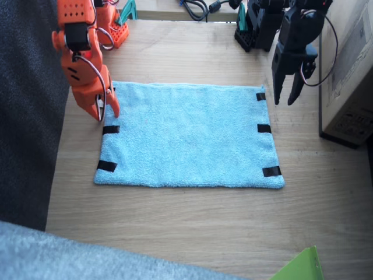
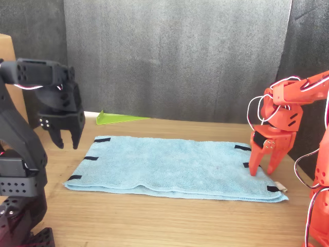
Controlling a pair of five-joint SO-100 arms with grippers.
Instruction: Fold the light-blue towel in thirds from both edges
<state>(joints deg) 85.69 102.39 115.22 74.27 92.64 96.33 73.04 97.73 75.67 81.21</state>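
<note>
Bare table [image 1: 175,227] around flat towel [image 1: 189,137]

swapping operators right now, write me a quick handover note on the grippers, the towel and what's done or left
Right gripper: open, tips down at the light-blue towel, on the short edge by its middle tape strip; nothing gripped.
Left gripper: open, hanging above the table just off the opposite short edge, near its far corner strip; empty.
Towel: flat, fully spread; in the front view the long edge nearest that camera is slightly rumpled.
Done: no fold.
Left: fold both short edges inward, in thirds.
</note>
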